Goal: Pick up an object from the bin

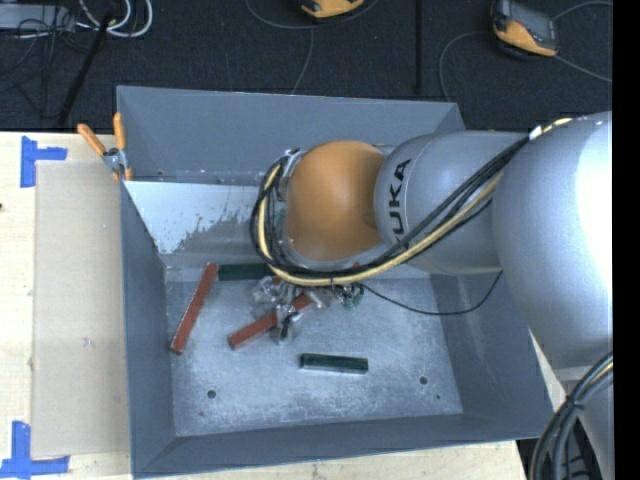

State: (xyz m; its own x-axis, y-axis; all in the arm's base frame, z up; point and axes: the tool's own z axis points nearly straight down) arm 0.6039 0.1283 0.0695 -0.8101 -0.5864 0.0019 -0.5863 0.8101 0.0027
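Gripper, open or closed cannot be told, down at right end of short reddish-brown bar mid-floor of bin; from that bar: dark green bar lower right, long brown strip left, second green bar above.

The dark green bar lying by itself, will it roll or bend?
The dark green bar looks straight and flat-sided, so probably stiff and unlikely to roll. Lying flat on the bin floor, it may slide when nudged.
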